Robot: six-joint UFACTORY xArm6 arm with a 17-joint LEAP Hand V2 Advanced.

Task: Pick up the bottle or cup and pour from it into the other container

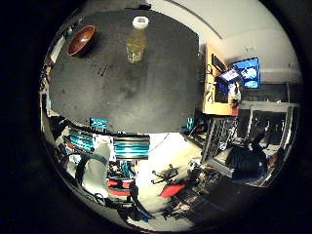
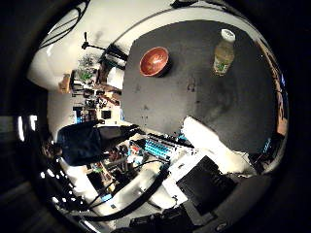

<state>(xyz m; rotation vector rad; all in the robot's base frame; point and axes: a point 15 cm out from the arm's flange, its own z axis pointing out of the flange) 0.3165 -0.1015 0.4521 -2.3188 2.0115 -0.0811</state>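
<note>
A clear bottle with yellowish liquid and a white cap stands upright on the black table, near its far edge. A reddish-brown bowl sits on the table a short way beside the bottle. The little finger side palm view shows the same bottle and bowl, both small and far off. My hand shows as white and black parts at the near table edge, high above the table and away from both things. Its fingers stay at the view's edge, uncurled, with nothing between them.
The bare black tabletop spreads between my hand and the two things. Beyond one table side is a desk with a lit monitor. Cluttered shelves and a plant stand past the other side.
</note>
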